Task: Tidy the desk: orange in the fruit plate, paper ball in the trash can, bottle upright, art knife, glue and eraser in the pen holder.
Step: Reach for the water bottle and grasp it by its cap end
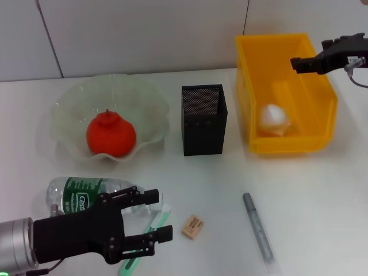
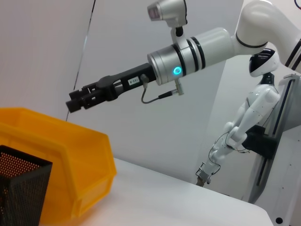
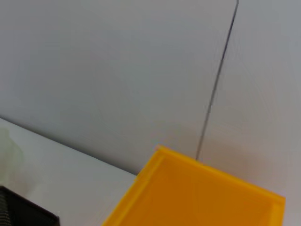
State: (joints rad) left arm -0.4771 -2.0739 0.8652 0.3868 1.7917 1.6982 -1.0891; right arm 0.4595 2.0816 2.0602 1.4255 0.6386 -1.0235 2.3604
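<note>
Head view: open left tool (image 1: pixel 154 218) over lying green-labelled bottle (image 1: pixel 86 192), label script unreadable.

Bright, even light; soft faint shadows

Orange (image 1: pixel 111 135): red-orange, stem up, sits in translucent scalloped fruit plate (image 1: pixel 69 103), table's far left.
Paper ball (image 1: pixel 273 117): white, crumpled, lies inside yellow trash can (image 1: pixel 287 43), far right.
Pen holder (image 1: pixel 203 119): black mesh, upright, between plate and can.
Bottle (image 1: pixel 80 193): clear, green label, lies on side, near left.
Art knife (image 1: pixel 150 234): green handle, beside bottle, partly hidden.
Eraser (image 1: pixel 192 226): tan block, flat, near centre.
Glue (image 1: pixel 257 226): grey stick, lies flat, right of eraser.
</note>
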